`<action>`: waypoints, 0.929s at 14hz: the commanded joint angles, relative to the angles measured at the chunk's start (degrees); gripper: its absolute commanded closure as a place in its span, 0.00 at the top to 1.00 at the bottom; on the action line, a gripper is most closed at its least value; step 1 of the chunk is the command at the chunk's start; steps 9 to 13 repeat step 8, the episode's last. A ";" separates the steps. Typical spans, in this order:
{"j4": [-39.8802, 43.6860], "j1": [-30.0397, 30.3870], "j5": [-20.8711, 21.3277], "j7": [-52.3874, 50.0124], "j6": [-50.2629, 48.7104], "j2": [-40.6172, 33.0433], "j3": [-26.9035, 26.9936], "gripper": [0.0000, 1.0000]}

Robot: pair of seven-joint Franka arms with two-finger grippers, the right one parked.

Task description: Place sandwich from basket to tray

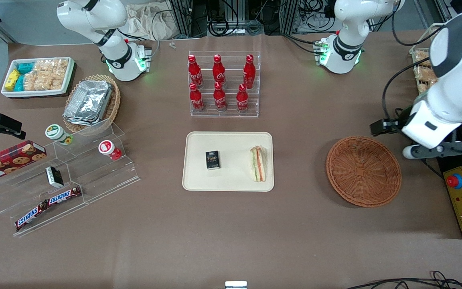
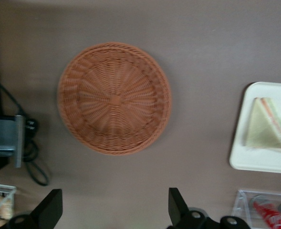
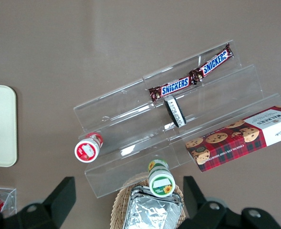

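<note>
The sandwich [image 1: 258, 163] lies on the cream tray [image 1: 199, 178], at the tray's end nearer the working arm; it also shows in the left wrist view [image 2: 266, 125] on the tray [image 2: 259, 164]. The reddish-brown wicker basket [image 1: 337, 160] stands empty between the tray and the working arm's end of the table, and shows empty in the wrist view [image 2: 68, 95]. My left gripper [image 1: 381, 127] hangs above the table beside the basket, a little farther from the front camera. It is open and empty [image 2: 114, 210].
A small black box [image 1: 213, 159] lies on the tray. A clear rack of cola bottles [image 1: 223, 84] stands farther back than the tray. A yellow control box with a red button [image 1: 461, 196] lies beside the basket. Clear stepped shelves with snacks [image 1: 66, 176] stand toward the parked arm's end.
</note>
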 commanded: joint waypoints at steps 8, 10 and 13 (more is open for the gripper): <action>1.62 -10.06 -0.55 16.47 -6.21 -4.01 13.52 1.00; 1.62 -10.06 -0.55 16.47 -6.21 -4.01 13.52 1.00; 1.62 -10.06 -0.55 16.47 -6.21 -4.01 13.52 1.00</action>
